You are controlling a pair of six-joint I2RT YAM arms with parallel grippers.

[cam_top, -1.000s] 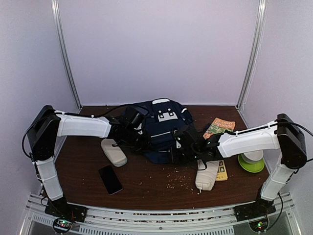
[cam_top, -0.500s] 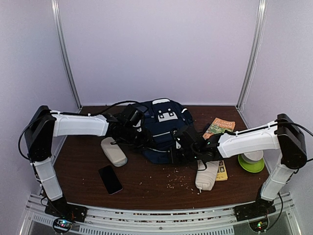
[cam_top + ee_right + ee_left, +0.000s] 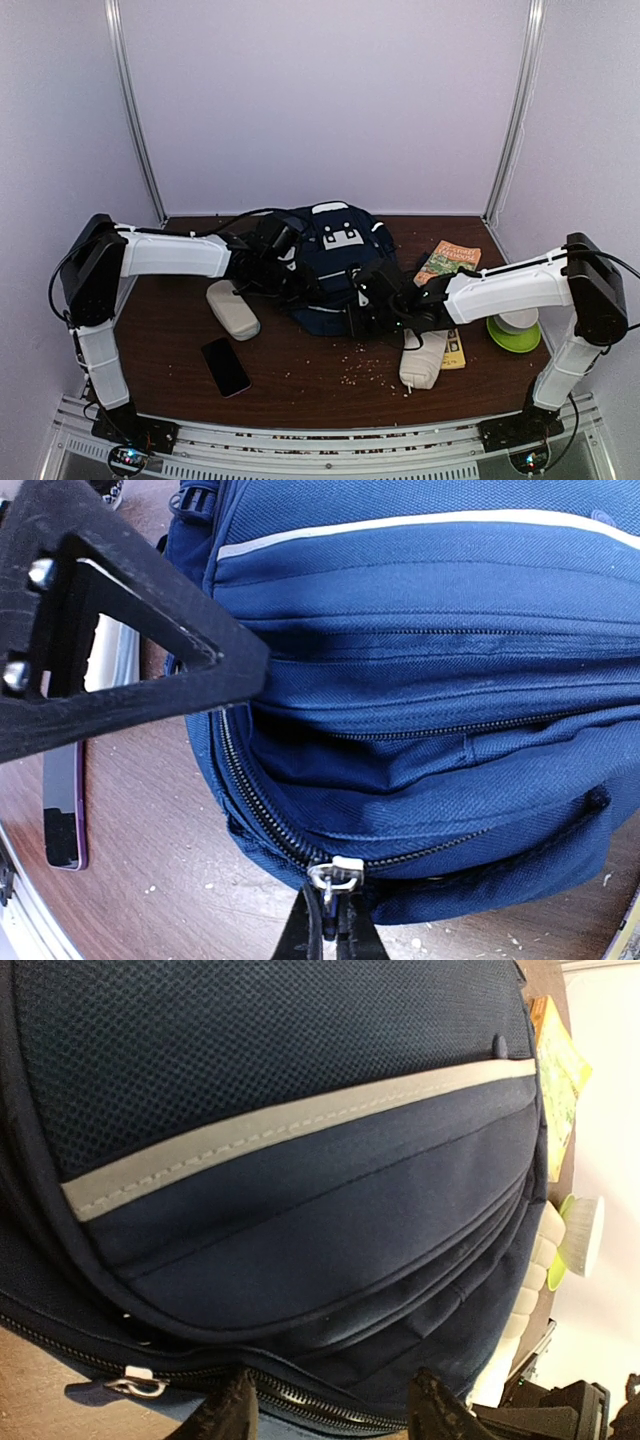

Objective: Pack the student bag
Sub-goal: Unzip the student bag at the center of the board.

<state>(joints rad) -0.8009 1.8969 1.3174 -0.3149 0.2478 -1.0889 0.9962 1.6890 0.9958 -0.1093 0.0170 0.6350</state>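
Note:
The student bag (image 3: 335, 250) lies flat at the table's middle, navy with pale stripes. In the left wrist view the student bag (image 3: 300, 1110) fills the frame. My left gripper (image 3: 292, 287) is at its near left edge, and my left gripper (image 3: 335, 1422) stands open with its fingers astride the zipped rim, holding nothing. My right gripper (image 3: 366, 312) is at the bag's near edge. In the right wrist view my right gripper (image 3: 333, 925) is shut on the silver zipper pull (image 3: 335, 872) of the bag's lower zip. A second pull (image 3: 135, 1385) hangs loose.
A beige pouch (image 3: 232, 311) lies left of the bag and another (image 3: 423, 360) lies near right. A black phone (image 3: 226, 366) lies near left. A book (image 3: 448, 259) sits at the right, with a yellow one (image 3: 456, 346) and a green dish with a white cup (image 3: 514, 330).
My left gripper has opened and shifted slightly along the bag's left edge. The right gripper keeps its hold at the bag's near edge.

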